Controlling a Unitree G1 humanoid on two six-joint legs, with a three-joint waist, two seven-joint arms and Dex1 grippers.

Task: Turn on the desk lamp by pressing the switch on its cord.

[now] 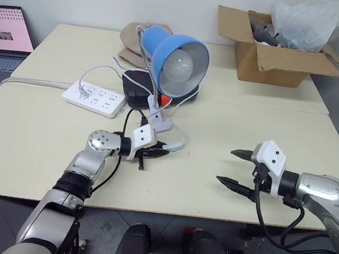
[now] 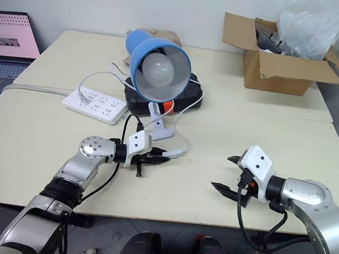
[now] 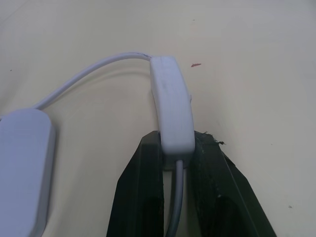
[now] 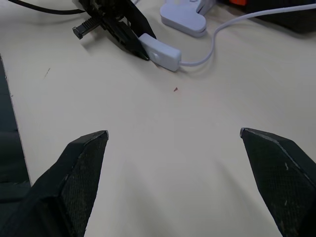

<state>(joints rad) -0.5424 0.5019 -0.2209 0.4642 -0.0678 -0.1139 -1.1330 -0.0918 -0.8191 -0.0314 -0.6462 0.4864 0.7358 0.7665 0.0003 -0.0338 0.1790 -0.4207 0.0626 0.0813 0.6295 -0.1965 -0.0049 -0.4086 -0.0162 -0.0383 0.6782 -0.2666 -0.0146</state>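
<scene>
Our left gripper (image 3: 177, 165) is clamped on the small white oblong plastic switch (image 3: 171, 101) lying on the cream table (image 1: 230, 127) beside the lamp's white clip foot (image 1: 158, 123), right gripper (image 4: 173, 140) spread idle, and we squeeze the switch's near end, off the button, without dragging the thin white cord (image 3: 84, 79).

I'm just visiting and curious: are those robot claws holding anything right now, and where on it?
Yes. The left gripper is shut on the switch, clamping the end nearest it, where the cord runs out. The right gripper is open, holding nothing.

Left gripper (image 1: 162, 150) lay low, reaching rightward, fingers pinched together. Right gripper (image 1: 236, 168) hovered apart, fingers spread wide.
</scene>
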